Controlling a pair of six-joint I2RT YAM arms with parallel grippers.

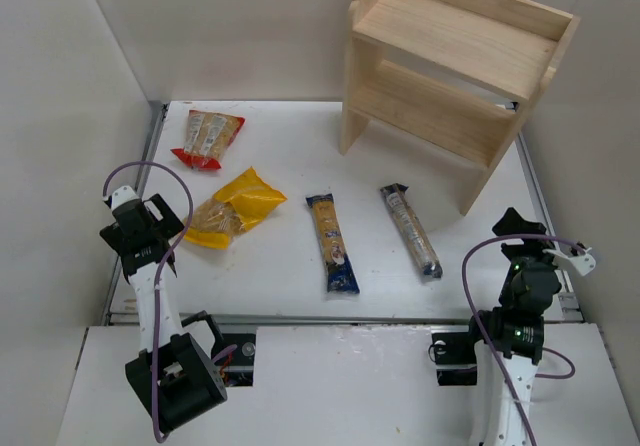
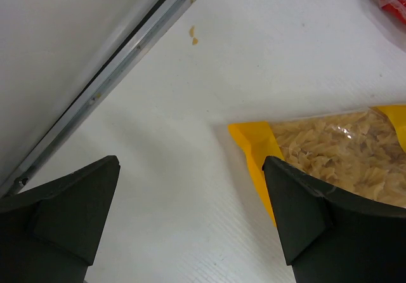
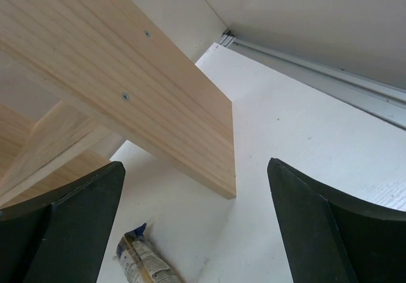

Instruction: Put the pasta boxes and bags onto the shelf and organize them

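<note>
Four packages lie loose on the white table [image 1: 290, 146], none on the wooden shelf [image 1: 460, 56] standing at the far right. The red-edged bag [image 1: 208, 138] is far left, with the yellow bag [image 1: 233, 209] nearer. The blue spaghetti pack [image 1: 332, 242] and the dark grey-brown spaghetti pack [image 1: 410, 231] lie side by side, apart, in the middle.

The left gripper [image 2: 190, 162] hovers with jaws spread and nothing between them, just beside one corner of the yellow bag. The right gripper [image 3: 196, 165] is likewise spread and empty, close to the shelf's side panel.

A pinch on that corner alone would likely let the bag sag and the loose pasta slump to one end, so it could slip out or catch the shelf edge. The long packs, if taken off-centre, would probably tip and strike a side panel. The right arm sits near enough to the panel that a careless swing could nudge the whole unit (nothing visibly anchors it).

Most of the lower tier is visible from above. The right wrist view shows only the dark pack's end, and the left only part of the yellow bag and a red sliver. Package print is too small to read.
</note>
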